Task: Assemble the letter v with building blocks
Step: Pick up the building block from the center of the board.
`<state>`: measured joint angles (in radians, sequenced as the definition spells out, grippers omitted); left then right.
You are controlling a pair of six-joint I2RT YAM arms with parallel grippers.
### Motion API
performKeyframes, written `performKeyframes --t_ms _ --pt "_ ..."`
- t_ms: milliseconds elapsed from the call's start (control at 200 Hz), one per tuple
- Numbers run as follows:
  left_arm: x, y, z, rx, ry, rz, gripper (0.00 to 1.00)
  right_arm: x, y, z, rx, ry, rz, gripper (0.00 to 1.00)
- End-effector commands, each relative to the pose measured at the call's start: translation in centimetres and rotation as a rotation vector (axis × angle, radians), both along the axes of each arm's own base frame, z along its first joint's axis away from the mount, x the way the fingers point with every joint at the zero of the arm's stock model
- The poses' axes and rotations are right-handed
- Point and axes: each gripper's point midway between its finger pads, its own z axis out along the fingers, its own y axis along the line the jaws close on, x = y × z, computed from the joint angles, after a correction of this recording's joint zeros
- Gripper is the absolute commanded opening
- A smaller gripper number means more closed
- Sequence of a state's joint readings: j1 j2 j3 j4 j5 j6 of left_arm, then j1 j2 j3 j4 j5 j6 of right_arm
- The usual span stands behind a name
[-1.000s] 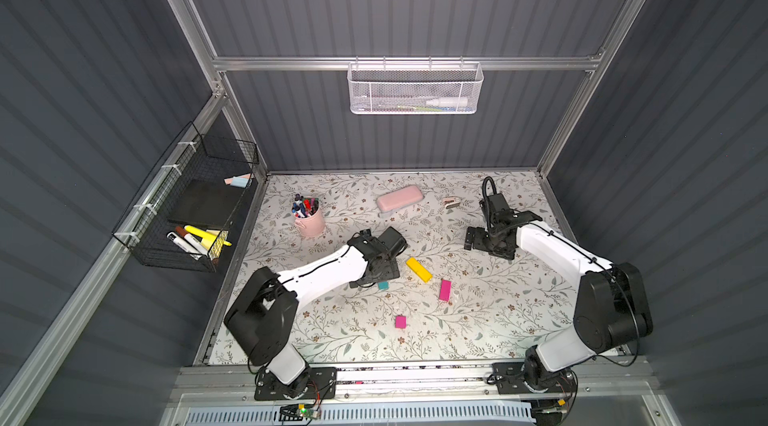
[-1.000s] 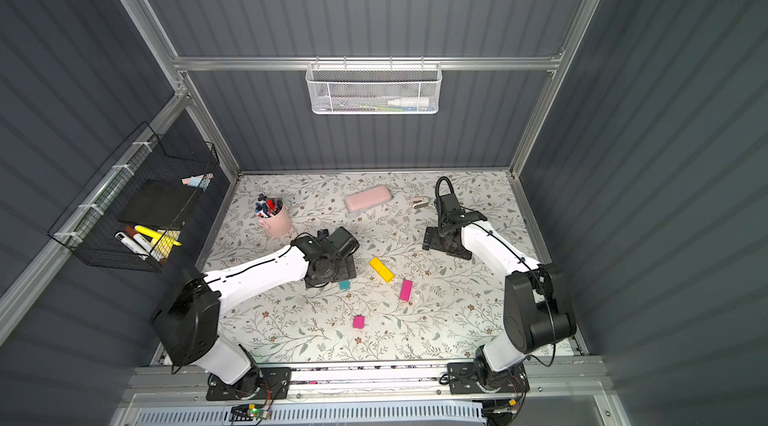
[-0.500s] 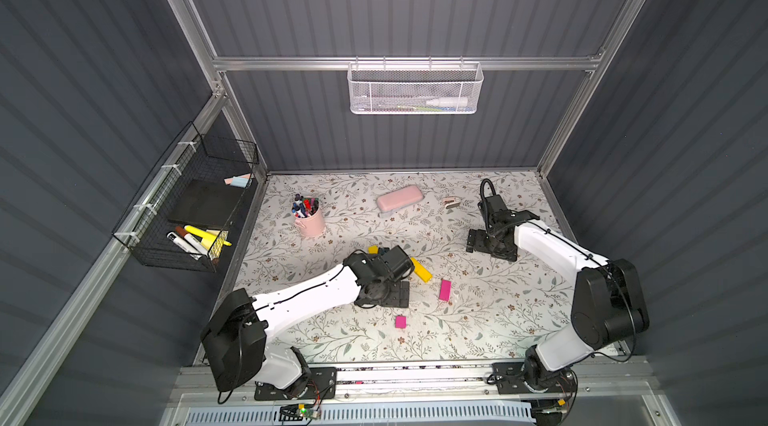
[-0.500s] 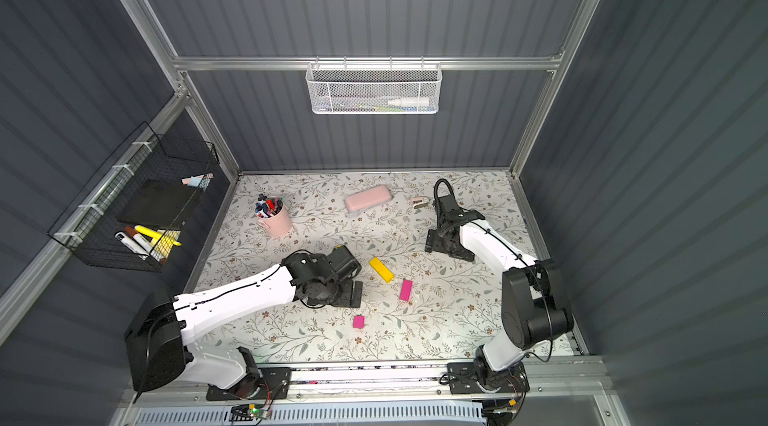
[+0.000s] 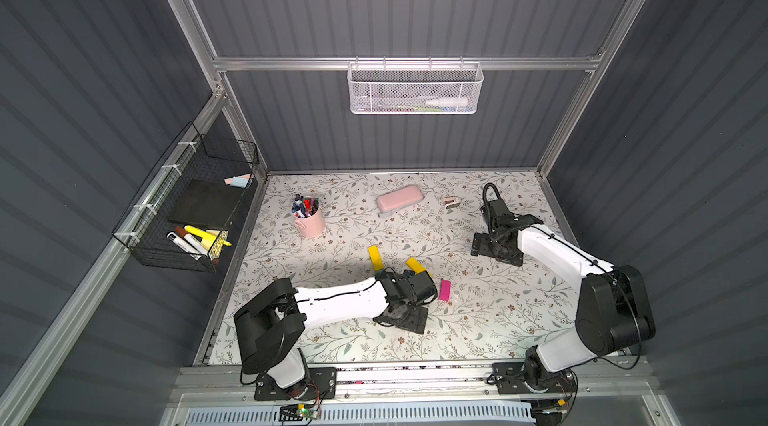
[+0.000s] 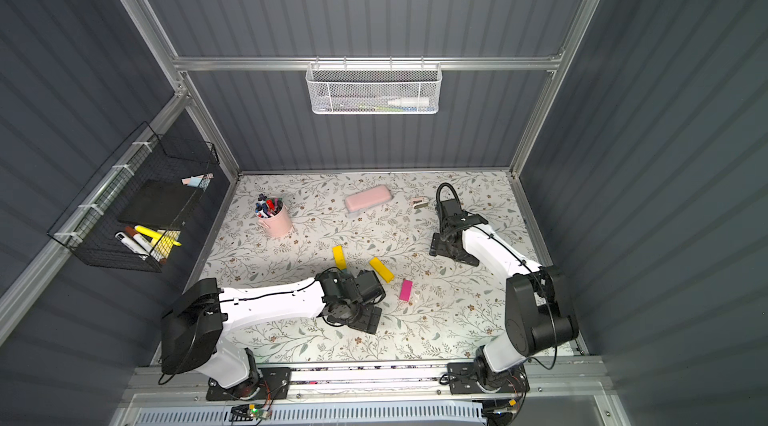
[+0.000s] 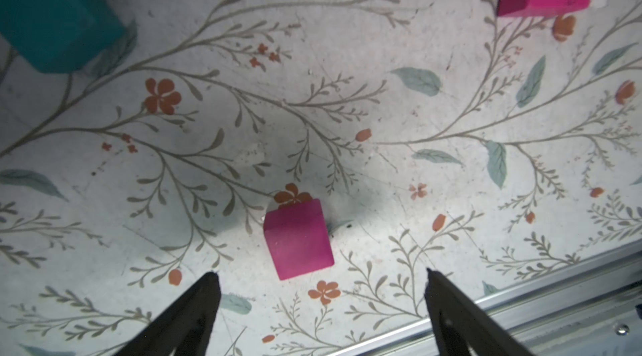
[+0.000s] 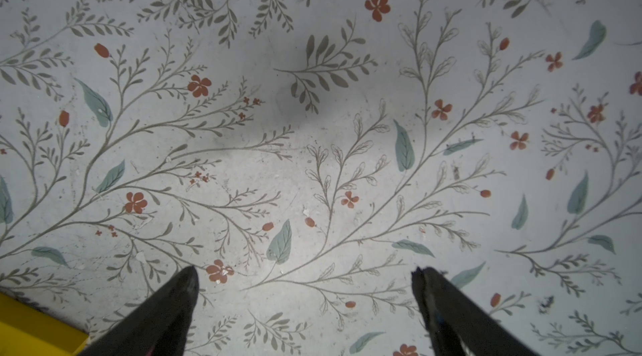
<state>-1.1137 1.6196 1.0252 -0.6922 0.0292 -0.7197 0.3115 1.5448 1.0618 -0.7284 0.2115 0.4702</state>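
Yellow blocks (image 5: 375, 257), teal block (image 7: 52, 14), magenta cube (image 7: 297, 238); white floral-patterned tabletop (image 5: 478, 320)

The left arm (image 5: 340, 303) is stretched out low and level, wrist bent sharply downward. The left gripper (image 7: 320, 272) is seen with both fingers (image 7: 194, 309) spread wide and empty. The right arm (image 5: 552, 253) is reached forward from its base, forearm angled down. The right gripper (image 8: 304, 270) is held facing downward, fingers (image 8: 166, 309) parted wide, nothing clasped.
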Motion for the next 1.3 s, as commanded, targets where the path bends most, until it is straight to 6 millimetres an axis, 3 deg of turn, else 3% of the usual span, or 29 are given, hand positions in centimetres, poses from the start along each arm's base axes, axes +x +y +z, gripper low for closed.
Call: performKeyframes --t_ms 0,455,985,1120,1295 --pt "-0.3 -0.3 -1.1 0.010 0.022 -0.016 0.91 -0.7 -0.8 0.0 -0.018 0.007 -0.027 0.99" --pt "-0.7 1.1 -2.9 0.075 0.044 0.044 0.77 -0.6 -0.5 -0.4 -0.001 0.007 -0.019 0.99" --pt "-0.3 1.5 -3.5 0.107 0.030 0.075 0.57 -0.6 -0.6 -0.4 -0.005 0.004 -0.019 0.99" --pt "-0.3 1.8 -3.6 0.114 0.026 0.085 0.46 -0.6 -0.6 -0.3 -0.007 0.003 -0.020 0.99" --pt "-0.2 1.9 -3.4 0.115 0.023 0.103 0.42 -0.6 -0.6 -0.4 -0.005 0.006 -0.018 0.99"
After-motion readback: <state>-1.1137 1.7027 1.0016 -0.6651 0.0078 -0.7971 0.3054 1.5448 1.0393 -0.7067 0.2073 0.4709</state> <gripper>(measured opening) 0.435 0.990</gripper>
